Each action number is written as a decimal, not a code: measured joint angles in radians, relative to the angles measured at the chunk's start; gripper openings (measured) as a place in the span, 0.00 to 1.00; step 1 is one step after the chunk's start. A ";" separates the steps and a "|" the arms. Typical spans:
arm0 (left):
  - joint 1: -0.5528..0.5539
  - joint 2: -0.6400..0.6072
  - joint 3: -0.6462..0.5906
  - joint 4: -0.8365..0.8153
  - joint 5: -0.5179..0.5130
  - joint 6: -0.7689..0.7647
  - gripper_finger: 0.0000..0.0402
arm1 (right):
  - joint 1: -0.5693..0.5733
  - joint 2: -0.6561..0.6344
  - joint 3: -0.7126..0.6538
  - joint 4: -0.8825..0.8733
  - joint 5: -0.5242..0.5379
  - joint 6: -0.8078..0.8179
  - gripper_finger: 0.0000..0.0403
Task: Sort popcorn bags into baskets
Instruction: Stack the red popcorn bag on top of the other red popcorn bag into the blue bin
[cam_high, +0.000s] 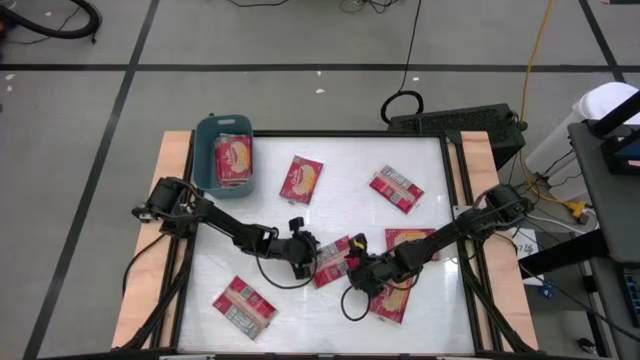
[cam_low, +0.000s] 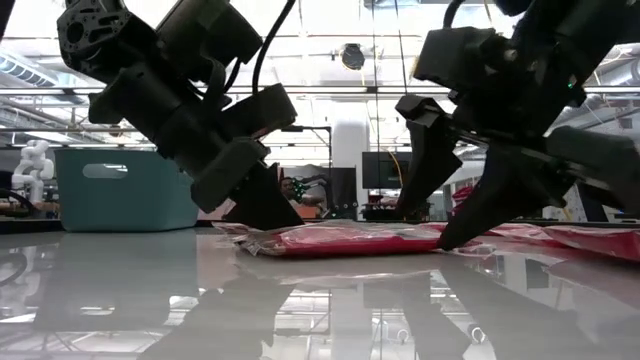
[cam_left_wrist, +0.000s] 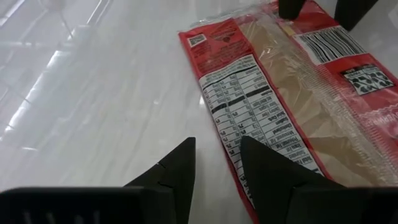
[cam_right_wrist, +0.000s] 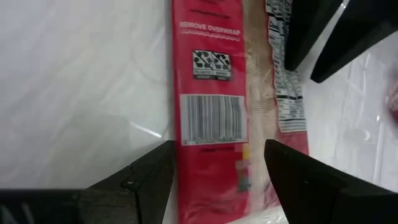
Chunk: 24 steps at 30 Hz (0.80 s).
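A red popcorn bag (cam_high: 335, 260) lies flat at the table's middle, white-grey label face up (cam_left_wrist: 280, 93). Both grippers are low over it. My left gripper (cam_high: 312, 250) is open at its left end, one finger over the label and one over bare table (cam_left_wrist: 217, 146). My right gripper (cam_high: 360, 268) is open at its right end, its fingers spread across the barcode end (cam_right_wrist: 219, 146). The teal basket (cam_high: 224, 150) stands at the far left corner with red bags (cam_high: 234, 160) lying in it. My left gripper comes slanting down from the left. One fingertip (cam_low: 280, 215) meets the bag's left end (cam_low: 300, 232) in the low view, and the other stands beside the edge. My right gripper slants down from the right, one fingertip (cam_low: 450, 235) down on the bag's upper face. The bag lies flat on the table.
Other red bags lie loose on the table: two at the far middle (cam_high: 301, 179) (cam_high: 397, 188), one near left (cam_high: 244, 306), and two by my right arm (cam_high: 410, 240) (cam_high: 390, 300). Bare table lies between the middle bag and the basket.
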<state>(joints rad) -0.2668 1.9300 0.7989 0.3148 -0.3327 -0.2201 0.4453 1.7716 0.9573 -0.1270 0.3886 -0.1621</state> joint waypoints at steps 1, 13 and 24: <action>0.000 0.002 0.000 0.000 0.000 -0.004 0.34 | -0.005 0.006 0.000 0.005 -0.002 -0.010 0.60; 0.000 0.004 -0.002 -0.002 0.008 -0.028 0.34 | -0.036 0.055 0.001 0.085 -0.055 -0.063 0.31; -0.001 -0.093 -0.008 -0.063 0.028 -0.024 0.34 | -0.044 0.040 0.000 0.105 -0.051 -0.037 0.03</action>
<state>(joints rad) -0.2674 1.8371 0.7907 0.2521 -0.3051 -0.2438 0.4013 1.8116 0.9569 -0.0225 0.3374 -0.1992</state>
